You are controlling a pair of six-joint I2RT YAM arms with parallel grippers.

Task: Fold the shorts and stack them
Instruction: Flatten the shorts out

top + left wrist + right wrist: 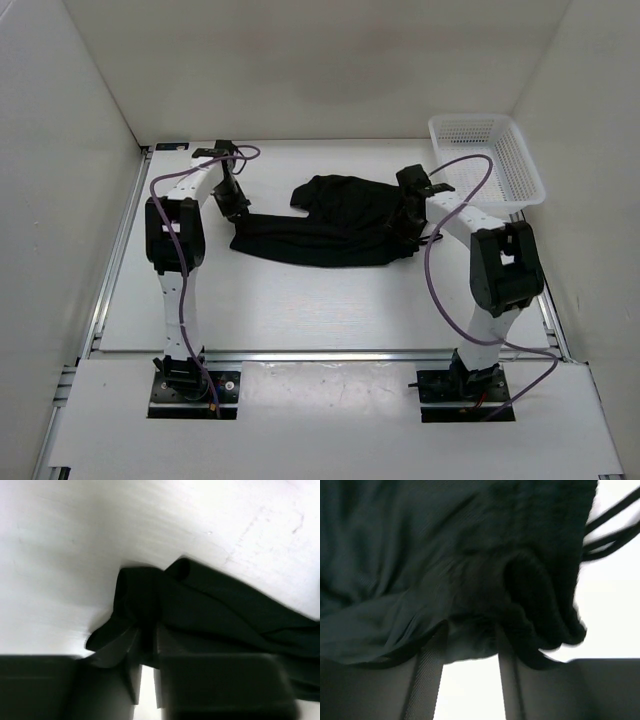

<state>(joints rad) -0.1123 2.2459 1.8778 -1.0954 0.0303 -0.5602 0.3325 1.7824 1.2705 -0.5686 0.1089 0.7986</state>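
So the black soft fabric shorts [330, 225] lie crumpled mid white table [300, 300], stretched between both arms. The left gripper [148, 632] is pinching the left end, which its wrist view shows clearly. The right gripper [470, 630] is buried in the waist end, with the thin black drawstring [615, 534] just beside it, and I can't tell if it's clamped. Both arms reach forward with wrists angled down.

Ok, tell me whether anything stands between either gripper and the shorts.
Nothing visible does. The left gripper is at the left end of the shorts and the right gripper at the right end, cloth reaching between the fingers of both. The basket stands apart in the far right corner.
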